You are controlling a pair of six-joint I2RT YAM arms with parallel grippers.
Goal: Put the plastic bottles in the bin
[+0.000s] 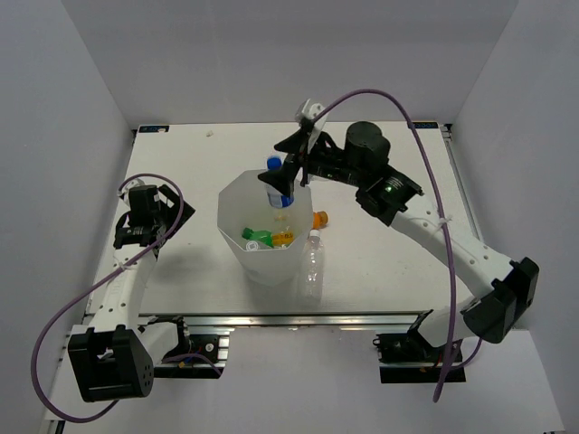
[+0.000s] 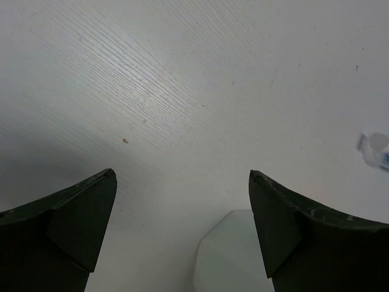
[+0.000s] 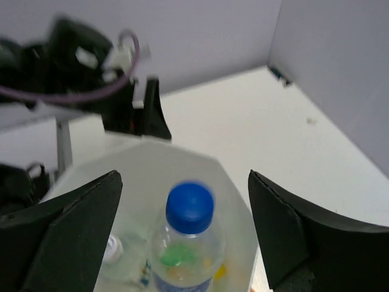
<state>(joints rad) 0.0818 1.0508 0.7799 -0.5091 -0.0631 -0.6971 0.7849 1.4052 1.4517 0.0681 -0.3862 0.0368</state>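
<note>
Nearest the arm bases, a clear bottle (image 1: 313, 267) lies on its side on the tabletop (image 1: 380, 271), just beside the near right wall of the bin (image 1: 258, 264). The bin stands upright at mid-tabletop. Inside it a green bottle (image 1: 256, 237) lies among other bottles, whose number cannot be told.

To the left, well apart from the bin, the left pincer (image 2: 182, 176) points at bare tabletop. Its jaws are spread wide and nothing is between them.

An orange-capped bottle (image 1: 318, 218) lies on the tabletop against the bin's right side, beyond the clear one.

At the bin's far rim, the right pincer (image 3: 183, 174) hangs over the opening with its jaws spread wide. A blue-capped bottle (image 3: 188, 237) stands upright between them, over the bin's interior. The wrist view shows a gap on either side of it, so the pincer has no hold on it. Whether the bottle's base rests on anything cannot be told.
</note>
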